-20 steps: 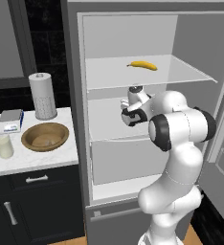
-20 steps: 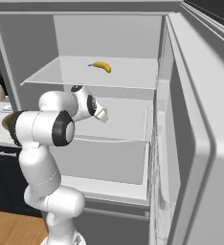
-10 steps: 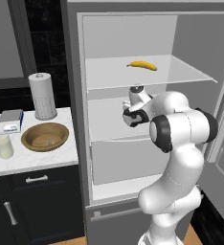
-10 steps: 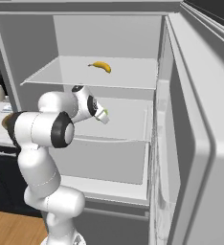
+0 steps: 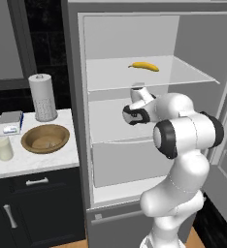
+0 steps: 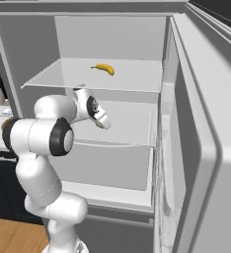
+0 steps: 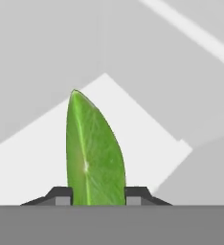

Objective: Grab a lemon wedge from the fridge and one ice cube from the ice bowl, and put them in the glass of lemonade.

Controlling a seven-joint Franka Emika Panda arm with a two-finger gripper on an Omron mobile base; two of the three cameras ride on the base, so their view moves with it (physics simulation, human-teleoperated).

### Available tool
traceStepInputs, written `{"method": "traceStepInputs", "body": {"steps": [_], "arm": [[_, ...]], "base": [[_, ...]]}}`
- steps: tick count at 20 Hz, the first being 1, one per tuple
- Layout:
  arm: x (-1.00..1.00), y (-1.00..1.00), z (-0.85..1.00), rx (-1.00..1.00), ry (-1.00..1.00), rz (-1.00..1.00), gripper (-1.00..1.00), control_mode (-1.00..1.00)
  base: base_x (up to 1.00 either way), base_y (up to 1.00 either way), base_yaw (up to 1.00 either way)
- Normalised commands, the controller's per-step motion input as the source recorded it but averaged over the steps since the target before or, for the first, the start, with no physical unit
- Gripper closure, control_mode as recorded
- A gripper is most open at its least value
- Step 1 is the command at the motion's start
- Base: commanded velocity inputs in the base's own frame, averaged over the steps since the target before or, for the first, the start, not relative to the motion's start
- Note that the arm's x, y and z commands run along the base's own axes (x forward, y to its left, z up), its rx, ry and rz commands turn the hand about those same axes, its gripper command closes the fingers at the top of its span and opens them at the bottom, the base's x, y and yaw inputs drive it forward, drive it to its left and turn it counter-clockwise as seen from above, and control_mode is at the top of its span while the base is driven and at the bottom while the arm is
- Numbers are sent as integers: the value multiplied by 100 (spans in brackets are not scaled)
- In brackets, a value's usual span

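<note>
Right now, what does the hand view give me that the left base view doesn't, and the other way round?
Hand view alone: the lemon wedge up close, green, pinched between the claw tips. Left base view alone: the banana on the top shelf, and on the counter the wooden bowl, glass of lemonade and paper towel roll. Both share the fridge's white interior.

The small green lemon wedge [image 7: 95, 153] stands pointed end away from the gripper [image 7: 96, 195], pinched between its dark fingertips, inside the tall grey fridge [image 5: 135, 43], door open. Off to the gripper's left, the shallow brown wooden ice bowl [image 5: 45, 138] and the clear glass of lemonade [image 5: 3, 147] sit apart.
</note>
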Motion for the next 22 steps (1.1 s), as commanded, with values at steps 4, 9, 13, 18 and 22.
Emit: {"method": "traceStepInputs", "body": {"steps": [4,9,13,18,22], "arm": [[-87,41,-77,0,14,-1,100,-100],[-96,48,-92,-1,5,0,100,-100],[-80,50,-100,-5,0,0,100,-100],[-64,46,-100,-9,-1,0,100,-100],[-89,38,-83,-5,-7,0,100,-100]], "base": [[0,0,0],[0,0,0],[0,0,0],[0,0,0],[0,0,0]]}}
